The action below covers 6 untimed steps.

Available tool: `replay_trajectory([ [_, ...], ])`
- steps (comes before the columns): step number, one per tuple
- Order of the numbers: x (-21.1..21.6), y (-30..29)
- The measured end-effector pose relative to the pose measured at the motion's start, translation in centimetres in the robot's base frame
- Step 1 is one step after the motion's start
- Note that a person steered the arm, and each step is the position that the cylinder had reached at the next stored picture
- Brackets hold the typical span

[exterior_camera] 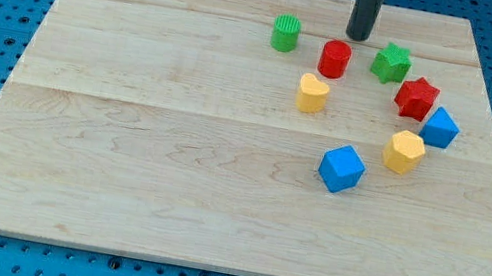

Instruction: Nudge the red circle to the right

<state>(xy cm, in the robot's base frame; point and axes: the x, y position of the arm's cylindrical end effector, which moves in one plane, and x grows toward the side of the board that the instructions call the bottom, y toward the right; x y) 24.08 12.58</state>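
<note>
Surface: pale wooden board (173, 146) on blue pegboard.
Red circle (334, 59): upper middle, between green circle (286, 33) and green star (391, 62).
My tip (358, 36): bare rod, no jaws; sits just above-right of the target.
Plan: swing round to its left side, push gently, stopping short of the star!

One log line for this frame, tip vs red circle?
my tip | just above-right of red circle, contact unclear | green star on circle's right | nudge not evident

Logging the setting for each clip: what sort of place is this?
Likely a robotics lab tabletop rig: a wooden board on blue perforated matting, small coloured blocks like the red circle, with my tip just above it.
</note>
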Motion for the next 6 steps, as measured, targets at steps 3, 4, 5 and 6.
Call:
replay_trajectory([
  [3,7.3,-10.9],
  [4,6.3,-6.8],
  [5,2.5,0.9],
  [6,0.9,4.7],
])
